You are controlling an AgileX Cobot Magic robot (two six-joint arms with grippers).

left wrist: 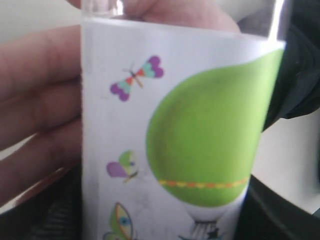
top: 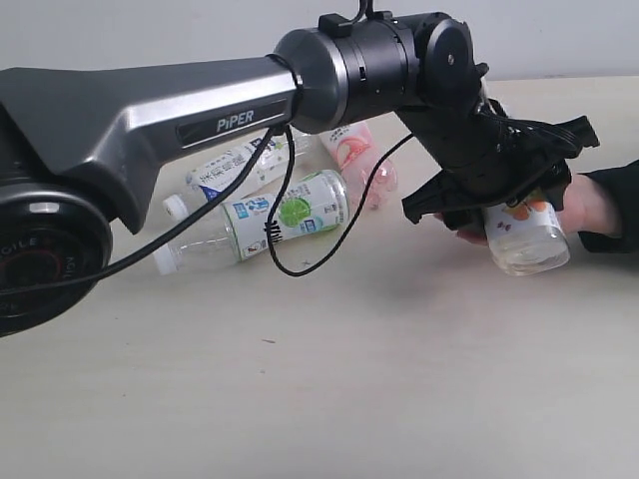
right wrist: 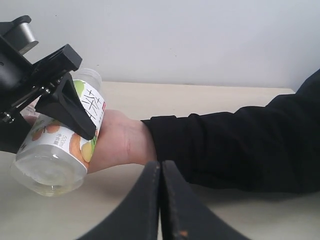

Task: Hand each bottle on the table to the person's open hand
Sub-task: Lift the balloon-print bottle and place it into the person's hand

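Observation:
My left gripper (top: 496,200) reaches across to the right and is shut on the green-balloon-and-butterfly bottle (top: 525,239), held tilted above the table (top: 349,379). The person's open hand (top: 581,205) lies right behind the bottle, touching it. In the left wrist view the bottle's label (left wrist: 175,140) fills the frame with the hand's fingers (left wrist: 40,90) behind it. The right wrist view shows the same bottle (right wrist: 52,150) against the hand (right wrist: 120,140). My right gripper (right wrist: 160,172) hovers well above the table, shut and empty. The white-blue bottle (top: 232,172), green-lime bottle (top: 287,212) and pink bottle (top: 356,152) lie together behind.
The person's black sleeve (right wrist: 235,145) stretches over the table's right side. A black cable (top: 285,235) hangs from my left arm in front of the lying bottles. Bare tabletop spreads across the front.

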